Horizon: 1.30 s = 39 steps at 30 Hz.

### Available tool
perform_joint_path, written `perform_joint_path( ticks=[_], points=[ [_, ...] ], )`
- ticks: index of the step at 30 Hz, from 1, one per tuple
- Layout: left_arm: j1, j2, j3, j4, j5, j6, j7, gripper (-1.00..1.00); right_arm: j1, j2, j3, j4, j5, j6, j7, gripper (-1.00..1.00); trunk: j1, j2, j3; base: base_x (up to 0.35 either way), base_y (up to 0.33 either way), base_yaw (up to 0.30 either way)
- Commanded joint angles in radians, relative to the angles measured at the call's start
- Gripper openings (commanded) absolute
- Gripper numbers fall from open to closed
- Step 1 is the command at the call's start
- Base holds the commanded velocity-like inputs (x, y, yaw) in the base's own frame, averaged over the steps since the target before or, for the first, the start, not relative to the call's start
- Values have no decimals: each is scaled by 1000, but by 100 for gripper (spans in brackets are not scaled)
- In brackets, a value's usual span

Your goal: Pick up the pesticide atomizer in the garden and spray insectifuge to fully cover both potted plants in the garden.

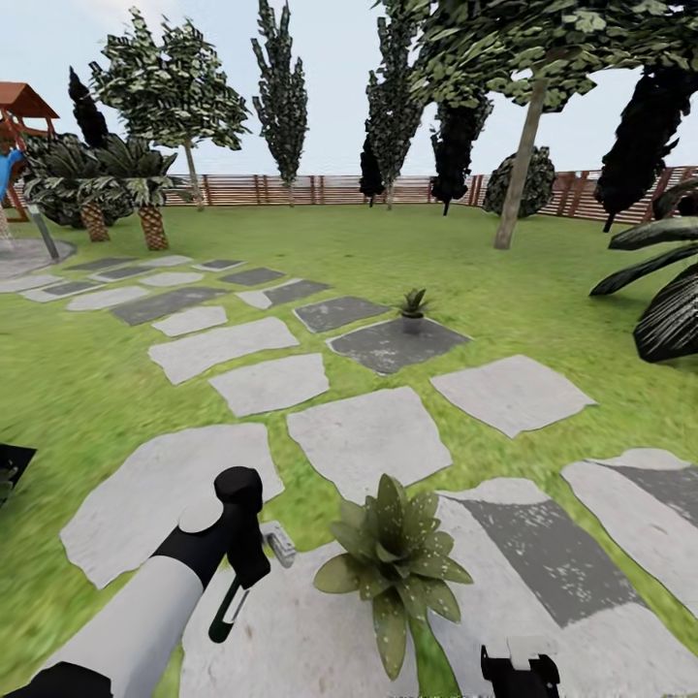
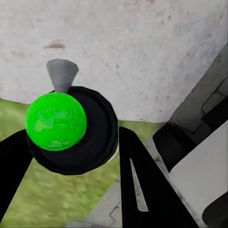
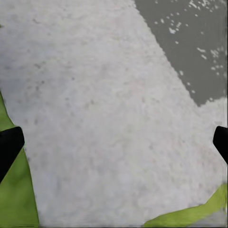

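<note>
Left gripper (image 2: 71, 142) clenched on pesticide atomizer (image 2: 71, 130), nozzle (image 1: 279, 543) just beside near potted plant (image 1: 396, 557). We aim nozzle at rosette, sweep whole crown. Right gripper (image 3: 114, 142) released.

A fenced garden is shown: lawn (image 1: 543, 301), stepping stones (image 1: 368, 436), trees (image 1: 174, 87), a slatted wooden fence (image 1: 320, 189), a playset (image 1: 19, 116).

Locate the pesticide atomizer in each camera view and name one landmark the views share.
Head view: pesticide atomizer low left, in the left gripper, beside the near potted plant.
Left wrist view: centre-left, between the fingers.
Right wrist view: absent.
Shared landmark: pale stepping stone.
</note>
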Motion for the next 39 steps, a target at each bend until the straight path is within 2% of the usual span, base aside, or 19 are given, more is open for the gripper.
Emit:
perform_joint_path(
  ticks=[1,9,15,17,19,21,22,23,24,26,30,39],
  points=[
    [0,3,-1,-1,-8,10,-10,-100,-1,0,-7,2,10,-3,-3,100,0,0,-1,0,0,-261],
    [0,13,1,0,-7,9,-10,-100,6,-1,-7,20,11,-4,14,100,0,0,0,0,0,-261],
    [0,26,0,0,-7,9,-10,-100,7,-1,-7,21,10,-5,80,100,0,0,2,0,0,-261],
    [30,26,-2,-1,-9,9,-10,-100,7,-2,-7,21,10,-4,84,100,0,0,3,0,0,-261],
    [51,26,0,-1,-7,9,10,-100,7,-3,-8,21,9,-4,116,100,0,0,4,0,0,-261],
    [67,27,0,-1,-6,9,35,-100,7,-10,-8,19,6,-5,181,100,0,0,4,0,0,-228],
    [75,27,1,-1,-5,9,41,-100,7,-20,-9,17,-7,-5,212,100,0,0,5,0,0,-100],
    [82,30,1,-1,-6,9,46,-100,7,-28,-9,15,-52,-4,239,100,0,0,5,0,0,-33],
    [84,32,1,-1,-6,9,47,-100,7,-29,-9,13,-75,-3,246,100,0,0,5,0,0,-17],
    [86,37,1,0,-7,9,48,-100,7,-31,-8,13,-91,-2,253,100,0,0,5,0,0,-7],
    [90,56,1,0,-5,10,54,-100,7,-33,-6,12,-98,-2,255,100,0,0,5,0,0,-1],
    [114,57,-1,0,-7,10,57,-100,7,-34,-6,12,-98,-3,253,100,0,0,5,0,1,0]
  ],
)
